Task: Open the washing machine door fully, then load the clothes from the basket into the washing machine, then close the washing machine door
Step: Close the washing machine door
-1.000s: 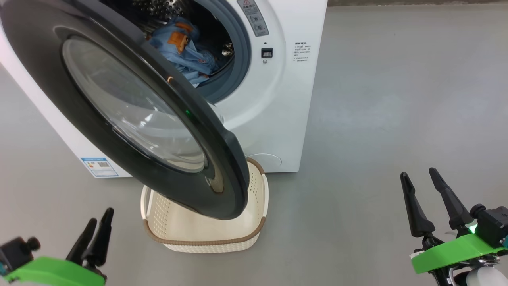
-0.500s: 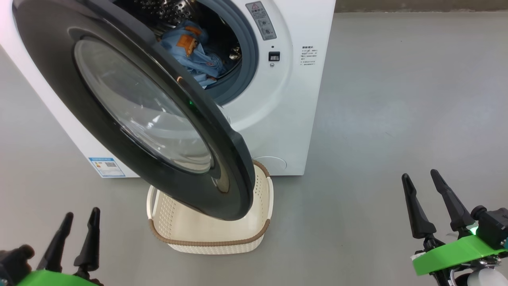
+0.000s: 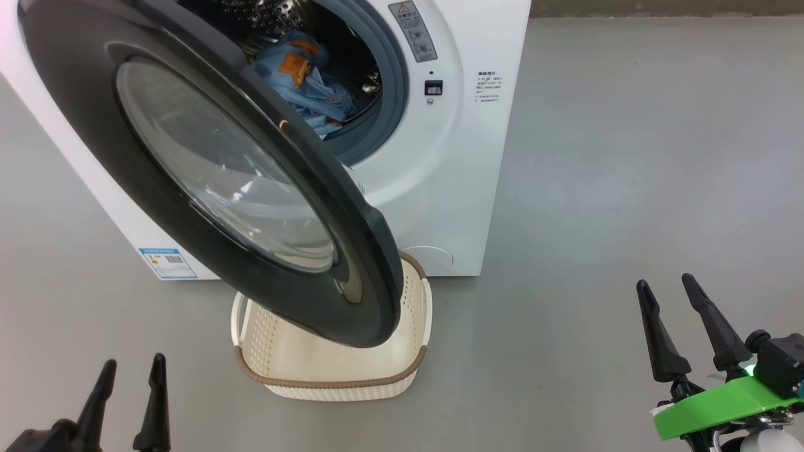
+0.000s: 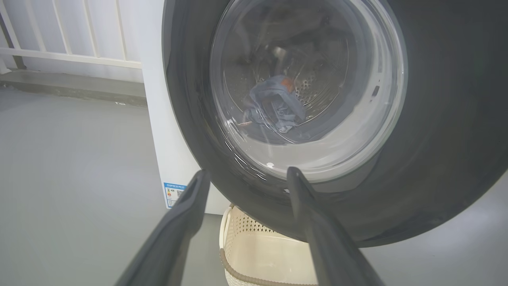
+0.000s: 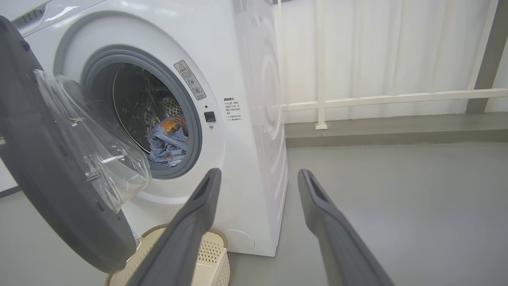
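At the lower left, the left gripper [image 3: 135,360] hangs above the floor [image 3: 597,188], fingers spread wide, holding nothing. Beside it the washing machine door [image 3: 220,176] stands swung out, its lower edge over the basket [image 3: 333,384] in front of the washing machine [image 3: 452,157]. The clothes [image 3: 301,88] lie in the drum [image 3: 264,16]. Far right, the right gripper [image 3: 664,280] is likewise spread wide and holds nothing.
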`<state>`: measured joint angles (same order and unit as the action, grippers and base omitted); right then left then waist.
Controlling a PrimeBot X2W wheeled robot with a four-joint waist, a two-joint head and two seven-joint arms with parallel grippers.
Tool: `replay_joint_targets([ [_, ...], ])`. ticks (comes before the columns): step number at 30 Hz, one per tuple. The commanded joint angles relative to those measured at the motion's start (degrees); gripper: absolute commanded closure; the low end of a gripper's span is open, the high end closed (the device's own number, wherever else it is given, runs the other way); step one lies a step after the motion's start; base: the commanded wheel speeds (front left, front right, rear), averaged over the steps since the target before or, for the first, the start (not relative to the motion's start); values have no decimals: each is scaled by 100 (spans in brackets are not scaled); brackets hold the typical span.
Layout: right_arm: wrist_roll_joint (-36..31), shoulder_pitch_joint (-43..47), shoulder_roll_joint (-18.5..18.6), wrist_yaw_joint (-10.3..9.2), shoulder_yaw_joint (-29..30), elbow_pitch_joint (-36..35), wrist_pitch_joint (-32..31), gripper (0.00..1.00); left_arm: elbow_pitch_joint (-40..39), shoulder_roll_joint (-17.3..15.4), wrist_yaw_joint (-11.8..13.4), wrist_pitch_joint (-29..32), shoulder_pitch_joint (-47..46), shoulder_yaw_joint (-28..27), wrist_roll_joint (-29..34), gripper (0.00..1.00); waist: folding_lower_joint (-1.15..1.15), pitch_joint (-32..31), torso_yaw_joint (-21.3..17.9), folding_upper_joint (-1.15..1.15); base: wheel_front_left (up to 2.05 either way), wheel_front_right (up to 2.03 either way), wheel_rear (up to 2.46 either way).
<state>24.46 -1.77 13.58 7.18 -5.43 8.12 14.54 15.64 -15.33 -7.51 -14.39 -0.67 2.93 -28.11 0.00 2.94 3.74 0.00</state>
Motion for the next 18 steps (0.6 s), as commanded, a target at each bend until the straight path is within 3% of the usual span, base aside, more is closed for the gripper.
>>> replay_joint_targets([
  [1,-35,-87,103,31,-90,-113,46,0,-104,-99,2,-61,-82,-269,112,0,0,12,-8,0,0,0,0],
  [7,-39,-116,86,31,-89,-102,46,0,90,94,2,-61,5,-351,279,0,0,40,-34,0,0,0,0],
  [18,-51,-144,79,31,-50,-98,46,0,104,116,2,-61,-37,-325,433,0,0,42,0,0,0,0,0],
])
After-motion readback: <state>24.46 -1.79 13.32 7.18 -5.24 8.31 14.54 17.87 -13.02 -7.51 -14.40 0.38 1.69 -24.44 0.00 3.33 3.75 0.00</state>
